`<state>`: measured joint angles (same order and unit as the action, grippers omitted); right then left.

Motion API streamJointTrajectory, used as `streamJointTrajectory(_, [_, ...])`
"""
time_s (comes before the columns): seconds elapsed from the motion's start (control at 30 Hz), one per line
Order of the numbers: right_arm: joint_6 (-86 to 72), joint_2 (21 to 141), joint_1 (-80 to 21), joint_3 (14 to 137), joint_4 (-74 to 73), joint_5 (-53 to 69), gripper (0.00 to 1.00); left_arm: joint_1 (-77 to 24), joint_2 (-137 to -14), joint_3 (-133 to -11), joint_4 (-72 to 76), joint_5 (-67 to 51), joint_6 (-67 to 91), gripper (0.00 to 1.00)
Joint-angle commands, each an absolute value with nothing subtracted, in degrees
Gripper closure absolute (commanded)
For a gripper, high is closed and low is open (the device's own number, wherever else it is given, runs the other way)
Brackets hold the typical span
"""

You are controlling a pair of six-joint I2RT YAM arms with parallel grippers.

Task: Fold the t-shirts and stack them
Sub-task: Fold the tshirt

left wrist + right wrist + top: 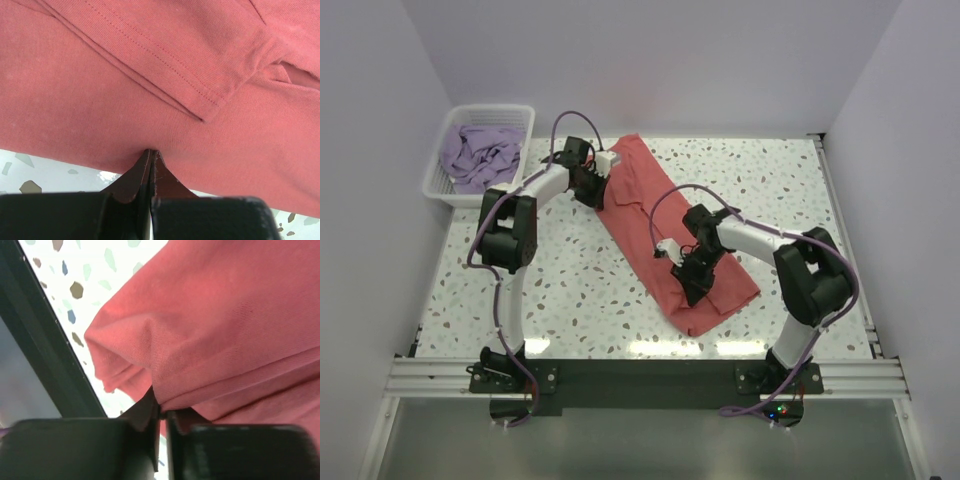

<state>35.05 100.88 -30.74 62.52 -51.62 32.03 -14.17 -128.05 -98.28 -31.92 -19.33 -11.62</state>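
Note:
The coral-red t-shirt (660, 225) lies as a long folded strip running diagonally across the table, from far centre to near right. My left gripper (596, 192) is shut on its left edge near the far end; the left wrist view shows the fingers (142, 172) pinching the cloth (100, 90) below a folded sleeve. My right gripper (692, 283) is shut on the shirt's near end; the right wrist view shows bunched cloth (225, 325) in the jaws. The lavender-purple t-shirt (480, 155) lies crumpled in the basket.
The white lattice basket (516, 112) stands at the far left corner. The speckled white table (570, 280) has a black rail (650, 375) along its near edge, close to the shirt's near end. White walls surround the table.

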Motion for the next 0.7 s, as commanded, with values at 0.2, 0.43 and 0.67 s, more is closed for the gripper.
streamJointTrajectory(0.2, [36.6, 99.6, -30.7, 67.9, -66.6, 30.4, 1.0, -12.6, -131.0, -98.0, -34.5, -15.6, -13.9, 1.0])
streamJointTrajectory(0.43, [35.4, 106.8, -30.0, 70.8, -74.1, 29.9, 0.8, -12.5, -131.6, -97.9, -34.7, -15.8, -14.0, 1.0])
streamJointTrajectory(0.67, [33.8, 106.4, -28.4, 69.0, -70.6, 26.8, 0.65, -12.5, -131.3, -98.0, -34.6, -15.7, -14.0, 1.0])
